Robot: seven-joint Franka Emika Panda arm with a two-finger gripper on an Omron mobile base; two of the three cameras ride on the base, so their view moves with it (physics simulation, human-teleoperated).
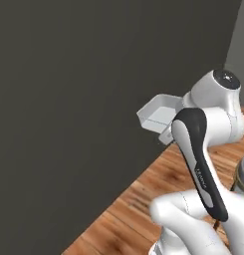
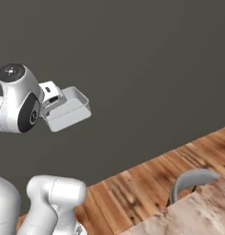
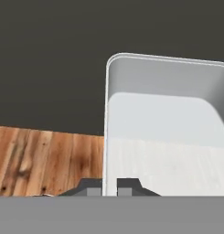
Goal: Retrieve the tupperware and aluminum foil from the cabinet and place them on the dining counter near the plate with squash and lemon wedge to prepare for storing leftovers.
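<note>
The tupperware is a shallow, open, white-grey tub held up in the air in front of a dark wall. My gripper is shut on its near wall, one finger inside and one outside. In the base views the hand sits just behind the tub, above the wooden floor. The aluminum foil, the plate with squash and lemon wedge, and the cabinet are out of view.
A plain dark wall spans the background. A wooden plank floor lies below. A stool or chair with a curved grey back stands beside a pale stone counter edge at the lower right.
</note>
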